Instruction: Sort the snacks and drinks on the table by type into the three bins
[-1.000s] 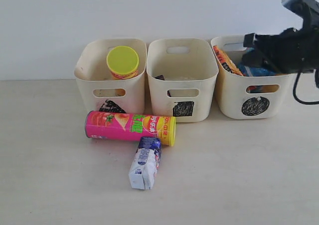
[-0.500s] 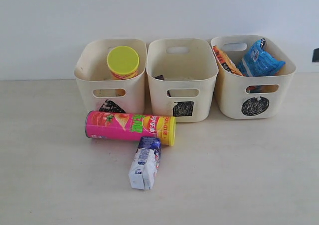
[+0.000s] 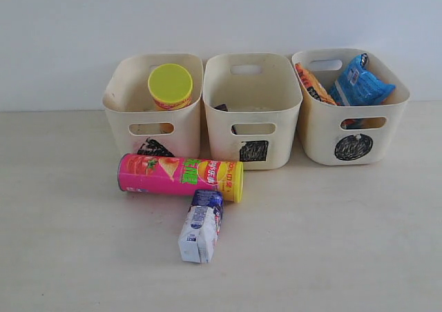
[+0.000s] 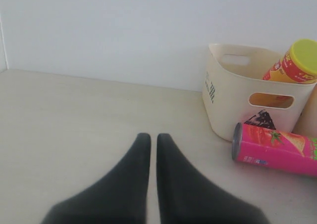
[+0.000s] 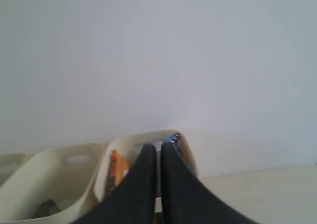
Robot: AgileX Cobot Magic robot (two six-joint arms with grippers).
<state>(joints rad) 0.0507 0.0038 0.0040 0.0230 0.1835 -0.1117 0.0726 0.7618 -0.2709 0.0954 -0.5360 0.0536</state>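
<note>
The right hand [image 5: 158,147] is drawn back, together and empty, from the circle bin [image 3: 318,136] ahead of it; the blue bag [image 3: 359,84] is left inside, correctly sorted.

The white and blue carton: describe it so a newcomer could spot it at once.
On the table, before the row of cream bins, a pink-green can lies on its side. The carton lies just camera-side of that can. It is the only small boxy thing outside the bins.

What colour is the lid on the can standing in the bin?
The lid is yellow-green, clearest in the exterior view.
</note>
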